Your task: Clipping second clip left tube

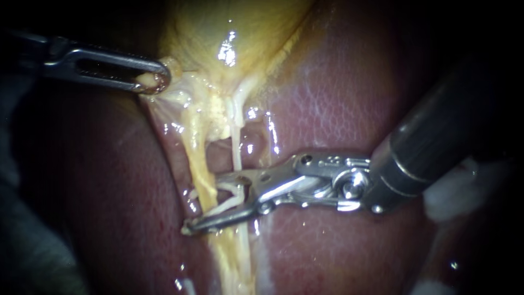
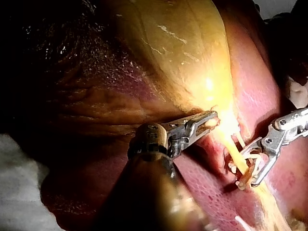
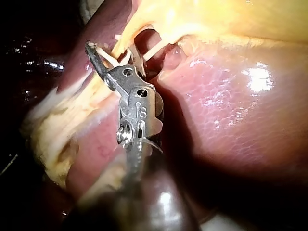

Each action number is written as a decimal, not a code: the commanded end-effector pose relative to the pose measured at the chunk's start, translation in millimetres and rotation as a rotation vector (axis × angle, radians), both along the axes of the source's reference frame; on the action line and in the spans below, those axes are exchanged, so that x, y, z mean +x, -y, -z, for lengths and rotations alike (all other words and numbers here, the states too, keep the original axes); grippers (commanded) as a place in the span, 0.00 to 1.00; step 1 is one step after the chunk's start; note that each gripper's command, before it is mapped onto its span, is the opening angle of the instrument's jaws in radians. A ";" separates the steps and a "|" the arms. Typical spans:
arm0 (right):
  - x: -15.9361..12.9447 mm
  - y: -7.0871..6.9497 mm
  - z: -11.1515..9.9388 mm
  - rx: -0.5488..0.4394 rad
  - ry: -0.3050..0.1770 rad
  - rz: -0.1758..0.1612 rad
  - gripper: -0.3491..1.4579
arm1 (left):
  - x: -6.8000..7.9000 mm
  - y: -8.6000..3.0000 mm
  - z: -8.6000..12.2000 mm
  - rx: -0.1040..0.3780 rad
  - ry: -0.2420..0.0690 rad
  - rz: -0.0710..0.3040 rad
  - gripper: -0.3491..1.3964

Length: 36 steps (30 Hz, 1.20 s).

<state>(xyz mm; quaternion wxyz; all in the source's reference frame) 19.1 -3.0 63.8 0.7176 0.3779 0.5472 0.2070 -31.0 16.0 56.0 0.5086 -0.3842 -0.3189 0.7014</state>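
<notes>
Right instrument (image 1: 203,202) straddles left tube (image 1: 195,158), its lower claw partly hiding it.

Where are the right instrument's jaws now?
Endoscope view, left of centre: the right instrument straddles the left tube with open jaws, below the gallbladder, over the liver.

Two instruments were in view, the left instrument (image 1: 154,81) and the right instrument (image 1: 203,203); two tubes, the left tube (image 1: 197,169) and the right tube (image 1: 236,150); one gallbladder (image 1: 229,27); one liver (image 1: 338,93).
</notes>
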 end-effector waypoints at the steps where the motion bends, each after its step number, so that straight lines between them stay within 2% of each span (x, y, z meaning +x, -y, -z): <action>1: 0.2 0.1 0.3 0.007 -0.014 0.005 0.47 | 0.0 0.0 0.0 0.000 0.000 0.000 0.00; 6: 0.5 0.4 2.1 0.020 -0.063 0.032 0.46 | 0.0 0.0 0.0 0.000 0.000 0.000 0.00; 11: 0.5 0.1 4.2 0.034 -0.100 0.038 0.44 | 0.0 0.0 0.0 0.000 0.000 0.000 0.00; 19: 0.2 -0.2 5.1 0.099 -0.080 0.030 0.36 | 0.0 0.0 0.0 0.000 0.000 0.000 0.00; 23: -0.1 -0.1 5.2 0.138 -0.067 0.028 0.26 | 0.0 0.0 0.0 0.000 0.000 0.000 0.00; 24: -0.2 -0.1 5.2 0.138 -0.067 0.029 0.20 | 0.0 0.0 0.0 0.000 0.000 0.000 0.00; 28: -0.5 -0.1 5.2 0.139 -0.068 0.031 0.11 | 0.0 0.0 0.0 0.000 0.000 0.000 0.00; 30: -0.6 0.0 5.3 0.155 -0.063 0.031 0.02 | 0.0 0.0 0.0 0.000 0.000 0.000 0.00; 36: -1.1 0.1 5.3 0.189 -0.053 0.031 0.00 | 0.0 0.0 0.0 0.000 0.000 0.000 0.00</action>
